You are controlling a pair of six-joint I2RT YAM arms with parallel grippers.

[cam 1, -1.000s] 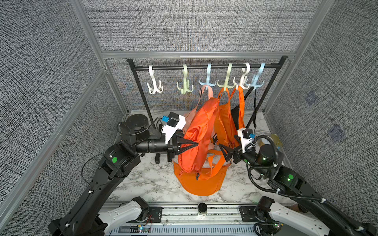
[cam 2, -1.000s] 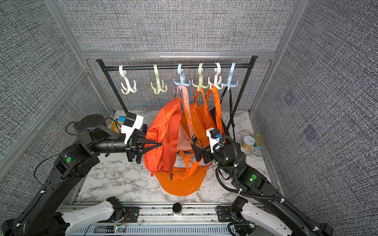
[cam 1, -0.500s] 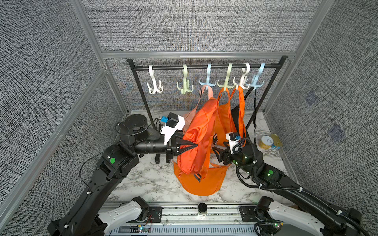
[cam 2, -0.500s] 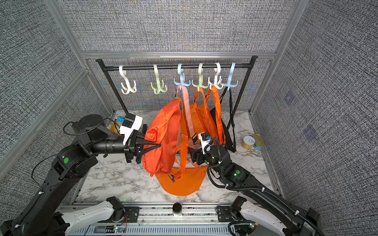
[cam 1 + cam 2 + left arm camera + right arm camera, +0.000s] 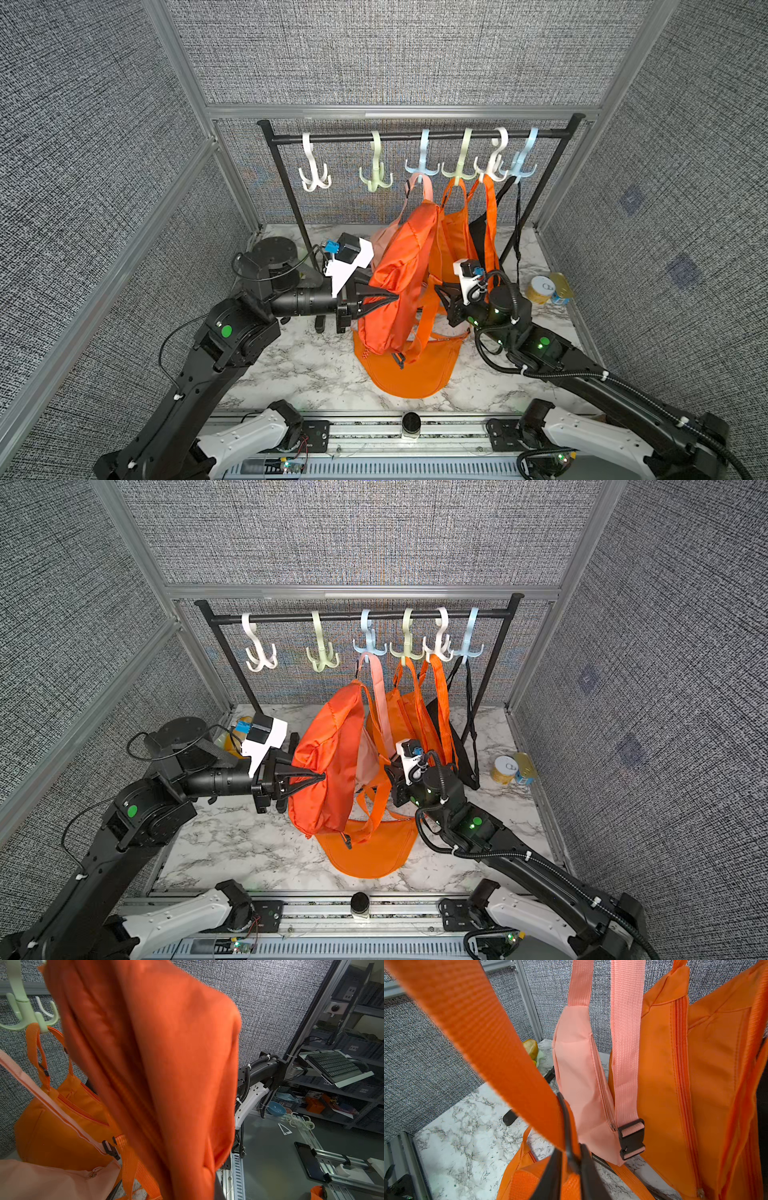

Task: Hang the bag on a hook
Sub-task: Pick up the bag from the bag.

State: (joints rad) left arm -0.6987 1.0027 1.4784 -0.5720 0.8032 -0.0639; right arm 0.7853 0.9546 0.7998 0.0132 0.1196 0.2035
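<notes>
— While the left gripper (image 5: pixel 392 296) is pinched shut on the side of the orange bag (image 5: pixel 399 266), holding it up over the table (image 5: pixel 307 365) in front of the rail (image 5: pixel 353 138), what has the right one got?

— The right gripper (image 5: pixel 572 1157) is clamped on an orange strap (image 5: pixel 483 1032), the bag's own by the look of it. The wrist view shows the webbing running up out of its closed jaws.

— So how would you hang it well?

— I'd lift the strap high while the left arm carries the weight, so the loop opens instead of sagging. Aim for a free hook. The white hook (image 5: pixel 314 176) and the green hook (image 5: pixel 376 176) are bare, and the ones to their right already carry bags.

— Risks?

— The pink bag (image 5: pixel 577 1064) hangs just beside the strap, so the two could snag. Bring the loop over a prong from above and lower it until it seats. Only then let go, strap first and body last.
</notes>
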